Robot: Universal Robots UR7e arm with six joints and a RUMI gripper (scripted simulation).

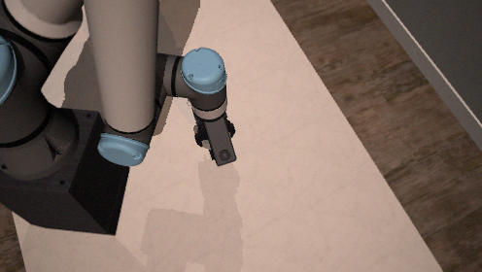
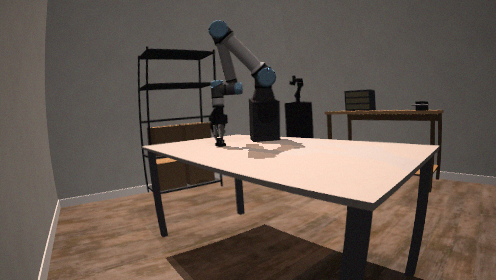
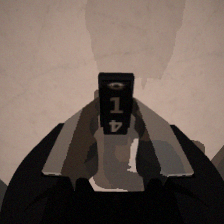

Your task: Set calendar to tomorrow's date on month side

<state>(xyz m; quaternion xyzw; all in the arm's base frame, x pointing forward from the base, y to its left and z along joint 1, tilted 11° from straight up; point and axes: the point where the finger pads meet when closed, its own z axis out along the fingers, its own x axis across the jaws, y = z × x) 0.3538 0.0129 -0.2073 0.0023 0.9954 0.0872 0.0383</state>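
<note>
In the wrist view my gripper (image 3: 115, 98) is shut on a dark calendar cube (image 3: 116, 102), held close above the pale table top. The cube faces I can see carry a white 1 and, below it, an upside-down 4; a third mark on the far face is too foreshortened to read. In the top view the gripper (image 1: 217, 146) points down beside the arm's base and hides the cube. In the exterior view the gripper (image 2: 219, 139) hangs low over the table's far left corner. The tray, the month's name and the other cube are not in view.
The arm's dark base block (image 1: 63, 170) stands just left of the gripper. The table's long edge (image 1: 369, 160) runs diagonally on the right, with wood floor beyond. A black shelf (image 2: 175, 115) and a wooden side table (image 2: 385, 117) stand behind the table.
</note>
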